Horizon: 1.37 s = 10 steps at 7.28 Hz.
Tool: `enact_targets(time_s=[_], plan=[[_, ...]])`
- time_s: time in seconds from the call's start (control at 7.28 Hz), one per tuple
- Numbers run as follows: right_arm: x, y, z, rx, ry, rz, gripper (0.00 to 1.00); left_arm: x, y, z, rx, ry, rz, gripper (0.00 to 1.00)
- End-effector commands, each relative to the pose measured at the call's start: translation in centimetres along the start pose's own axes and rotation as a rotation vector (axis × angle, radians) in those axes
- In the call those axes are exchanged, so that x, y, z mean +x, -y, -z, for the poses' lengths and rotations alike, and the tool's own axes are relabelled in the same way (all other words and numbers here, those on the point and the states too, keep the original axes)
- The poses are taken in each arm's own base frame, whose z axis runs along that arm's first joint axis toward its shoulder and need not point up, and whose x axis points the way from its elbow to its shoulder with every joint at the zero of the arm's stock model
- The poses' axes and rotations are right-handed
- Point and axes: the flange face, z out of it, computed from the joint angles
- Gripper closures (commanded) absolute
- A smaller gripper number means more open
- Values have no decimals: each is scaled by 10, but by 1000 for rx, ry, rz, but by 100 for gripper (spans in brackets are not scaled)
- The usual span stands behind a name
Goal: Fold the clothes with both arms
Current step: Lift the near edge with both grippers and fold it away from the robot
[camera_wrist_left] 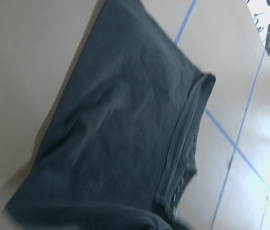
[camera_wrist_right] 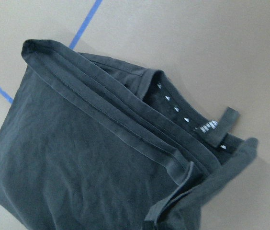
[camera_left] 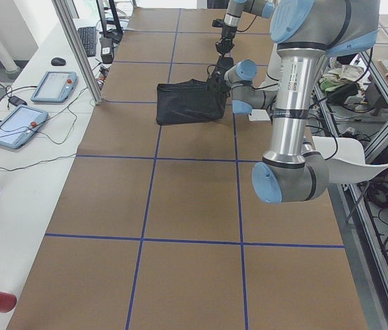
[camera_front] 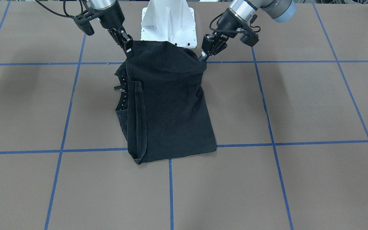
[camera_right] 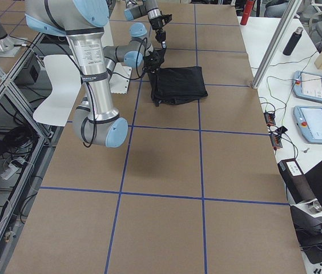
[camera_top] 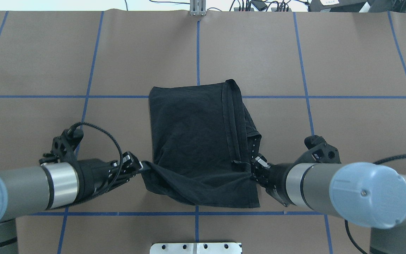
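T-shirt [camera_top: 192,141], black, folded at counter [camera_top: 347,53] centre, robot-side edge lifted.
Overhead: Left gripper [camera_top: 141,167] jaws pinch its 8 o'clock corner, right gripper [camera_top: 256,165] jaws the 4 o'clock corner; right wrist and front views show neck label [camera_wrist_right: 208,127] plainly, print unreadable.

Seen from overhead, the right gripper [camera_top: 257,165] has its tips buried in the T-shirt [camera_top: 192,141], so the jaw gap is hidden. The left gripper [camera_top: 139,165] has its tips covered by a pinch of cloth. The left wrist view is blurry, and its bottom edge cuts off the shirt. The neck label [camera_wrist_right: 212,127] print is too small to read. The right arm [camera_front: 102,3] and left arm [camera_front: 268,5] are cut off at the front view's top edge.
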Motion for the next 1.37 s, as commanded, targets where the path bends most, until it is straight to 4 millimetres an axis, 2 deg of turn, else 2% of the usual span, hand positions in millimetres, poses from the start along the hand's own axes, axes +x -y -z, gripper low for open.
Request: enact_targets(time_s=[0.0, 0.27, 0.55, 0.69, 0.82, 0.96, 1.1, 1.24], plan=[[-70, 37, -55, 60, -55, 23, 100, 5, 56, -55, 104, 41, -39, 100], [-129, 71, -78, 68, -100, 44, 100, 0, 96, -84, 172, 88, -52, 100], [-167, 124, -109, 65, -101, 73, 100, -3, 131, -115, 223, 116, -69, 100], [-183, 149, -157, 66, -92, 78, 100, 4, 166, -142, 263, 116, -79, 100], [-212, 169, -187, 74, -64, 94, 1, 17, 204, -169, 304, 122, -127, 47], [-243, 185, -201, 94, -87, 103, 0, 13, 239, -171, 339, 134, -182, 33], [-269, 183, -199, 100, -90, 149, 0, 9, 250, -170, 349, 137, -200, 1], [-277, 195, -186, 83, -84, 138, 0, 12, 252, -168, 351, 132, -200, 0]])
